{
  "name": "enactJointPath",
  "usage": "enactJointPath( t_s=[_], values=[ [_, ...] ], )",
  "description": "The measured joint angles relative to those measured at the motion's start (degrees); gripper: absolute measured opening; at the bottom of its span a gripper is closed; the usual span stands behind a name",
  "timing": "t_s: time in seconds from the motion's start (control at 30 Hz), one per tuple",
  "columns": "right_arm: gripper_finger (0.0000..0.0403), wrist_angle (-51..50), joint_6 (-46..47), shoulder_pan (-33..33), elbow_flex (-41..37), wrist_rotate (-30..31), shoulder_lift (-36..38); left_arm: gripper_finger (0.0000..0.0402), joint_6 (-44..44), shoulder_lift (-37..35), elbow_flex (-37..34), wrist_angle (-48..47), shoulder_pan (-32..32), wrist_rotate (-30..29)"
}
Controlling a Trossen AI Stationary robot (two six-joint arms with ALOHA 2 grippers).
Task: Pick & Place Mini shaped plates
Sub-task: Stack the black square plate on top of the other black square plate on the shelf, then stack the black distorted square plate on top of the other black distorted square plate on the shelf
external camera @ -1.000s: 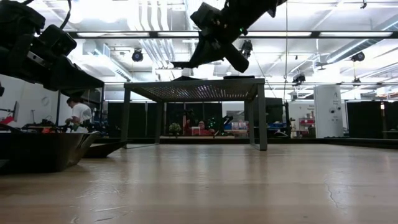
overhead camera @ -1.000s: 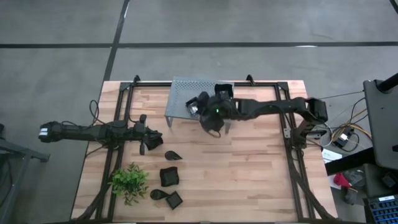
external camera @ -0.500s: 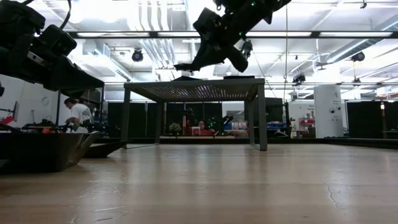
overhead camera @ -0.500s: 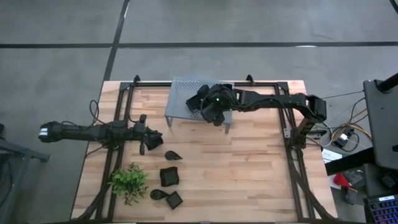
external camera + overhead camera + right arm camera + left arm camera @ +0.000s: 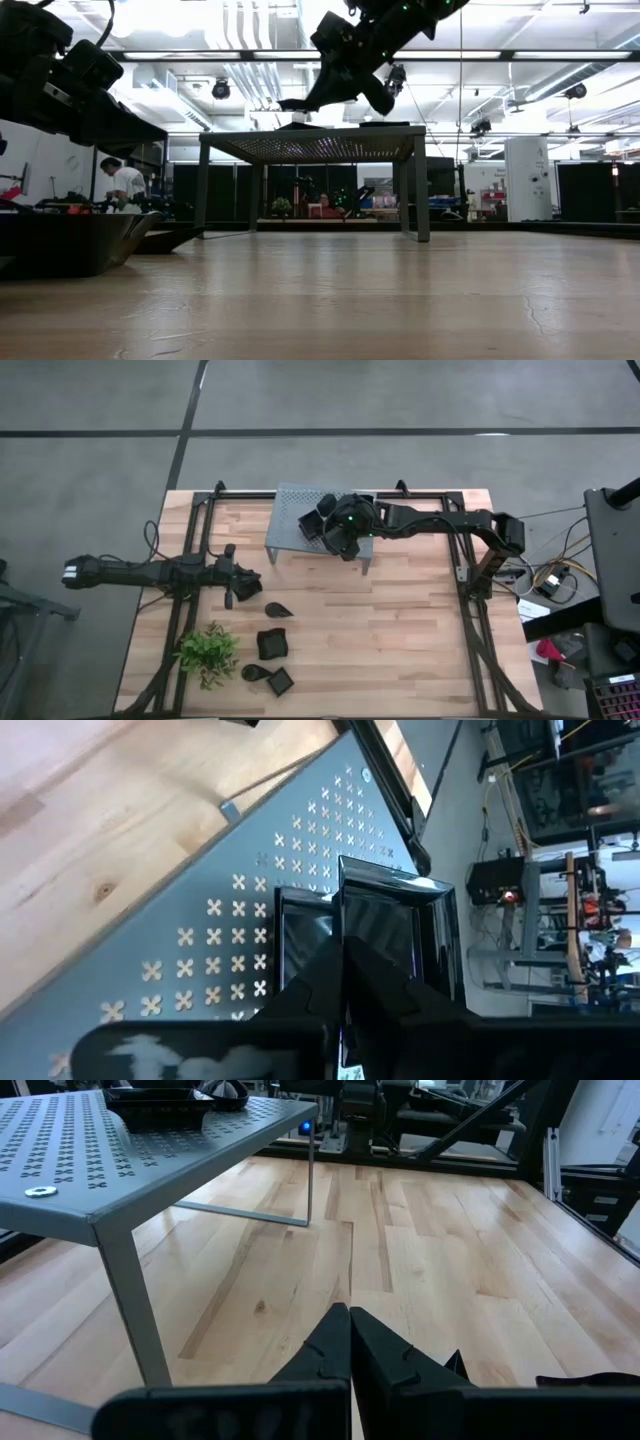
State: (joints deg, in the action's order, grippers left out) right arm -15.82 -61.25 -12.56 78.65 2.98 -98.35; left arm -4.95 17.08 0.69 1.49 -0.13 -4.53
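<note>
My right gripper (image 5: 333, 528) is over the grey perforated rack (image 5: 290, 510), shut on a glossy black square mini plate (image 5: 392, 930). In the low view that plate (image 5: 296, 103) hangs just above the rack top (image 5: 320, 133). A second black plate (image 5: 300, 942) shows beside it on the rack, and the left wrist view also shows a black plate (image 5: 158, 1102) on the rack top. Several more black plates lie on the table's near left: a teardrop (image 5: 277, 609), a square (image 5: 272, 644), another teardrop (image 5: 257, 672) and a square (image 5: 281, 681). My left gripper (image 5: 240, 587) waits shut, low over the table's left side. My right gripper pinches the square plate by its rim (image 5: 345, 925) between the two fingers (image 5: 330, 975). In the low view the fingers slant down from above toward the table's left. The plate is lifted clear of the rack top and sits nearly level, slightly tilted.
A small green plant (image 5: 208, 652) stands at the near left, close to the loose plates. The rack stands on thin legs (image 5: 418, 190) at the table's far middle. Bare wood (image 5: 400, 630) fills the middle and right of the table.
My right gripper has moved the square plate only slightly, still over the rack top, staying shut on it. The left arm has kept still.
</note>
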Motion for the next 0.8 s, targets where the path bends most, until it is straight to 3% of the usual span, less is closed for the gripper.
enactJointPath(
  t_s=[0.33,0.53,0.8],
  values=[
    [0.0059,1.1,-0.2,-0.1,-0.2,0.4,-2.2,0.0,0.0,0.0,0.0,0.0,0.0,0.0],
    [0.0087,1.8,-1.0,-0.1,-0.2,5.4,-2.0,0.0,0.0,0.0,0.0,0.0,0.0,0.0],
    [0.0109,1.0,5.4,0.4,-0.2,5.8,-0.3,0.0,0.0,0.0,0.0,0.0,0.0,0.0]
  ],
)
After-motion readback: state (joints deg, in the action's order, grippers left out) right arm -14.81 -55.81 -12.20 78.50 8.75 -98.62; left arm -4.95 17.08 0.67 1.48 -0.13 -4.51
